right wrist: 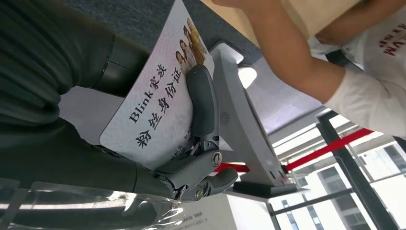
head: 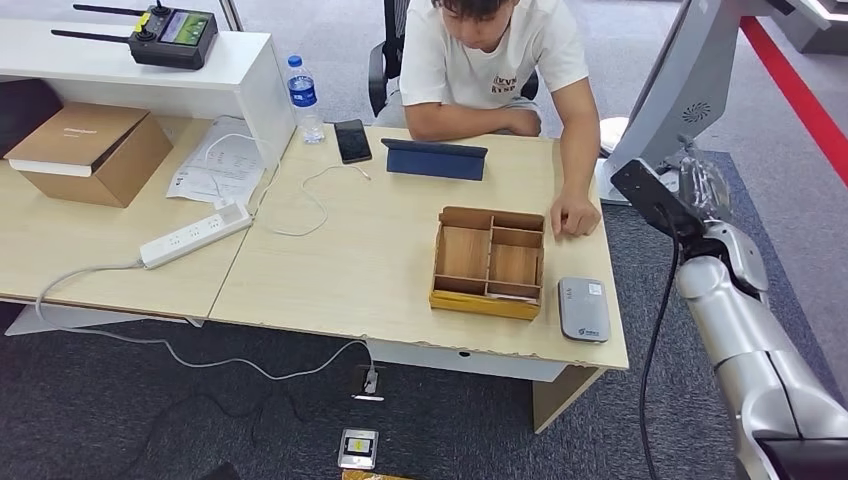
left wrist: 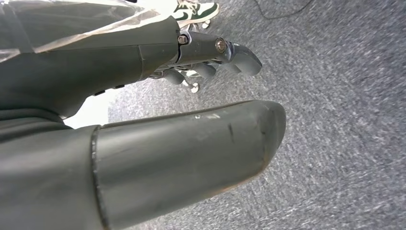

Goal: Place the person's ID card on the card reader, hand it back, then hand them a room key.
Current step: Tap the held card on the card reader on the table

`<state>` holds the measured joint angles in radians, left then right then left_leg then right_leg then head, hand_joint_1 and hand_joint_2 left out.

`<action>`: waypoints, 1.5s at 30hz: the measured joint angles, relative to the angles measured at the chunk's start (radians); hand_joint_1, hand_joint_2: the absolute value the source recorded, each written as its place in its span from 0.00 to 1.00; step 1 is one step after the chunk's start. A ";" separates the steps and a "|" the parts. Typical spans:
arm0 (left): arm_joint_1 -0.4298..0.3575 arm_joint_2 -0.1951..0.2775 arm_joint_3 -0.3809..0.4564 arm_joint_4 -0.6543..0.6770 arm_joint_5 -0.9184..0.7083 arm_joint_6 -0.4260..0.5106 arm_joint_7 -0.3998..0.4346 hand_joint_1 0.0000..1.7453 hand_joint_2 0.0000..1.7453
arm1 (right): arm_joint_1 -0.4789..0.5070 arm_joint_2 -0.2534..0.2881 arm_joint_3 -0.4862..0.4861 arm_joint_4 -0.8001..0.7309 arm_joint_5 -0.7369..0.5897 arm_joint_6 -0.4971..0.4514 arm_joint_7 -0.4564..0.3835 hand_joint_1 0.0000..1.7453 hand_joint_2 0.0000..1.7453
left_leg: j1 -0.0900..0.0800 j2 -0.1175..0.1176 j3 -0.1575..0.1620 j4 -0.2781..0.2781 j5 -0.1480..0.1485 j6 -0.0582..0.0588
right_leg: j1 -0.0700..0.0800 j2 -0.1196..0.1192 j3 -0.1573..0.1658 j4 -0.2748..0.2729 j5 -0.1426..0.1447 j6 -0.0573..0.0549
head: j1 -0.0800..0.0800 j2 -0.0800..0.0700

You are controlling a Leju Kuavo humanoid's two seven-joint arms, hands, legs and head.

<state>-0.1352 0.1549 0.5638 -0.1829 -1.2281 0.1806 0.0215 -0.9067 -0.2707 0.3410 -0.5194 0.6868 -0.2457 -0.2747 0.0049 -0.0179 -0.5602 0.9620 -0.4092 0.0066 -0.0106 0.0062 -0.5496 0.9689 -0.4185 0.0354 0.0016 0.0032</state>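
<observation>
The right hand [right wrist: 191, 143] grips the ID card [right wrist: 153, 96], pinching it between the thick thumb beneath and a grey finger [right wrist: 201, 103] pressed across its printed face. In the head view this hand [head: 665, 205] is raised off the right end of the table [head: 350, 270], above the grey carpet and beside the base of a standing display [head: 690, 90]. The card's long axis runs diagonally away from the wrist, its photo end pointing outward toward the person [head: 500, 60]; the exact tilt is hard to judge from the head view, where the dark slab is the wrist camera, not the card.

The card reader [head: 584, 309] lies flat near the table's front right corner, just beside the wooden tray [head: 488, 262] and close to the front edge. The person's hand [head: 573, 216] rests on the tabletop just past the tray's far right corner. Open tabletop lies to the tray's left, as far as a white cable [head: 310, 200]. A folded tablet case [head: 435, 158] stands near the far edge.

The left hand [left wrist: 210, 52] hangs over the carpet, fingers curled in with nothing between them.
</observation>
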 joint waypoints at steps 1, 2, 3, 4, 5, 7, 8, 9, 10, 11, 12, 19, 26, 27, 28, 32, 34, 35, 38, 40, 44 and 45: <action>0.001 0.000 0.000 0.000 0.000 0.001 0.003 0.00 0.00 | 0.021 -0.010 0.000 -0.004 -0.009 0.000 0.001 1.00 1.00 | 0.000 0.000 0.000 0.000 0.000 0.000 | 0.000 0.000 0.000 0.000 0.000 0.000 | 0.000 0.000; 0.002 0.000 0.000 0.000 0.000 0.001 0.006 0.00 0.00 | 0.043 -0.020 0.000 -0.008 -0.018 -0.001 0.002 1.00 1.00 | 0.000 0.000 0.000 0.000 0.000 0.000 | 0.000 0.000 0.000 0.000 0.000 0.000 | 0.000 0.000; 0.003 0.000 0.000 0.000 0.000 0.002 0.007 0.00 0.00 | 0.064 -0.030 0.000 -0.012 -0.027 -0.002 0.003 1.00 1.00 | 0.000 0.000 0.000 0.000 -0.001 0.001 | 0.000 0.000 0.000 0.000 0.000 0.000 | 0.000 0.000; 0.003 0.000 0.000 0.000 -0.001 0.004 0.007 0.00 0.00 | 0.084 -0.040 0.000 -0.017 -0.034 -0.002 0.005 1.00 1.00 | 0.000 0.000 0.000 0.000 -0.001 0.001 | 0.000 0.000 0.000 0.000 0.000 0.000 | 0.000 0.000; 0.004 0.000 0.000 0.000 -0.001 0.006 0.007 0.00 0.00 | 0.102 -0.049 0.000 -0.022 -0.039 -0.002 0.008 1.00 1.00 | 0.000 0.000 0.000 0.000 -0.001 0.001 | 0.000 0.000 0.000 0.000 0.000 0.000 | 0.000 0.000; 0.004 -0.001 0.000 0.000 -0.004 0.010 0.001 0.00 0.00 | 0.132 -0.066 0.000 -0.031 -0.043 0.001 0.012 1.00 1.00 | 0.000 0.000 0.000 0.000 -0.001 0.001 | 0.000 0.000 0.000 0.000 0.000 0.000 | 0.000 0.000; 0.005 -0.001 0.000 0.000 -0.005 0.011 -0.004 0.00 0.00 | 0.145 -0.073 0.000 -0.036 -0.042 0.005 0.016 1.00 1.00 | -0.001 0.000 0.000 0.000 -0.001 0.001 | 0.000 0.001 0.000 0.000 0.000 0.000 | 0.000 0.000; 0.005 -0.001 0.000 0.000 -0.006 0.011 -0.010 0.00 0.00 | 0.158 -0.078 0.001 -0.041 -0.041 0.009 0.021 1.00 1.00 | -0.001 0.000 0.000 0.000 -0.001 0.001 | 0.000 0.001 0.000 0.000 0.000 0.000 | 0.000 0.000; 0.005 -0.001 0.000 0.000 -0.007 0.011 -0.015 0.00 0.00 | 0.170 -0.083 0.001 -0.046 -0.040 0.013 0.029 1.00 1.00 | -0.001 0.000 0.000 0.000 -0.001 0.001 | 0.000 0.001 0.000 0.000 0.000 0.000 | 0.000 0.000; 0.005 -0.001 0.000 0.000 -0.007 0.011 -0.019 0.00 0.00 | 0.183 -0.086 0.001 -0.051 -0.040 0.015 0.037 1.00 1.00 | 0.000 0.000 0.000 0.000 -0.001 0.001 | 0.000 0.001 0.000 0.000 0.000 0.000 | 0.000 0.000; 0.006 -0.001 0.000 0.000 -0.008 0.011 -0.021 0.00 0.00 | 0.196 -0.089 0.002 -0.055 -0.040 0.015 0.045 1.00 1.00 | 0.000 0.000 0.000 0.000 -0.001 0.001 | 0.000 0.000 0.000 0.000 0.000 0.000 | 0.000 0.000; 0.007 -0.001 0.000 0.000 -0.014 0.010 -0.015 0.00 0.00 | 0.267 -0.101 0.007 -0.068 -0.041 0.010 0.065 1.00 1.00 | 0.000 0.000 0.000 0.000 -0.001 0.000 | 0.000 0.001 0.000 0.000 0.000 0.000 | 0.000 0.000; 0.009 -0.001 0.000 0.000 -0.021 0.011 -0.021 0.00 0.00 | 0.318 -0.111 0.013 -0.089 -0.039 0.005 0.074 1.00 1.00 | 0.000 0.000 -0.001 0.000 -0.001 0.000 | 0.000 0.001 0.000 0.000 0.000 0.000 | 0.000 0.000; 0.009 -0.001 0.000 0.000 -0.022 0.011 -0.022 0.00 0.00 | 0.323 -0.111 0.014 -0.094 -0.038 0.006 0.075 1.00 1.00 | 0.000 0.000 -0.001 0.000 -0.001 0.000 | 0.000 0.001 0.000 0.000 0.000 0.000 | 0.000 0.000; 0.009 0.000 0.000 0.000 -0.023 0.011 -0.022 0.00 0.00 | 0.328 -0.110 0.015 -0.099 -0.034 0.010 0.077 1.00 1.00 | 0.000 0.000 -0.001 0.000 -0.001 0.000 | 0.000 0.001 0.000 0.000 0.000 0.000 | 0.000 0.000; 0.009 0.000 0.000 0.000 -0.026 0.011 -0.021 0.00 0.00 | 0.344 -0.096 0.022 -0.125 -0.017 0.023 0.084 1.00 1.00 | 0.000 0.000 -0.001 0.000 -0.001 0.000 | 0.000 0.001 0.000 0.000 0.000 0.000 | 0.000 0.000; 0.008 0.000 0.000 0.000 -0.029 0.010 -0.019 0.00 0.00 | 0.352 -0.082 0.028 -0.137 -0.009 0.027 0.085 1.00 1.00 | 0.000 0.000 -0.001 0.000 -0.001 0.000 | 0.000 0.001 0.000 0.000 0.000 0.000 | 0.000 0.000; 0.008 0.000 0.000 0.000 -0.029 0.009 -0.018 0.00 0.00 | 0.355 -0.075 0.032 -0.143 -0.006 0.029 0.085 1.00 1.00 | 0.000 0.000 -0.001 0.000 -0.001 0.000 | 0.000 0.001 0.000 0.000 0.000 0.000 | 0.000 0.000; 0.008 0.000 0.000 0.000 -0.031 0.005 -0.016 0.00 0.00 | 0.359 -0.057 0.043 -0.157 0.000 0.036 0.086 1.00 1.00 | 0.001 0.000 -0.001 0.000 -0.001 0.000 | 0.001 0.001 0.000 0.000 0.000 0.000 | 0.000 0.000; 0.008 0.000 0.000 0.000 -0.032 0.003 -0.015 0.00 0.00 | 0.360 -0.048 0.047 -0.166 0.004 0.040 0.086 1.00 1.00 | 0.001 0.000 -0.001 0.000 -0.001 0.000 | 0.001 0.001 0.000 0.000 0.000 0.000 | 0.000 0.000; 0.008 0.000 0.000 0.000 -0.032 0.001 -0.015 0.00 0.00 | 0.361 -0.044 0.049 -0.170 0.007 0.044 0.086 1.00 1.00 | 0.001 0.001 -0.001 0.000 -0.001 0.000 | 0.001 0.001 0.000 0.000 0.000 0.000 | 0.000 0.000; 0.008 0.000 0.000 0.000 -0.032 0.001 -0.015 0.00 0.00 | 0.361 -0.044 0.049 -0.170 0.007 0.044 0.086 1.00 1.00 | 0.001 0.001 -0.001 0.000 -0.001 0.000 | 0.001 0.001 0.000 0.000 0.000 0.000 | 0.000 0.000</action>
<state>-0.1268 0.1545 0.5638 -0.1827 -1.2600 0.1820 0.0065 -0.5460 -0.3148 0.3898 -0.6893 0.6939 -0.2018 -0.1885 0.0054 -0.0174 -0.5608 0.9616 -0.4098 0.0068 -0.0098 0.0068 -0.5499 0.9691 -0.4186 0.0351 0.0015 0.0031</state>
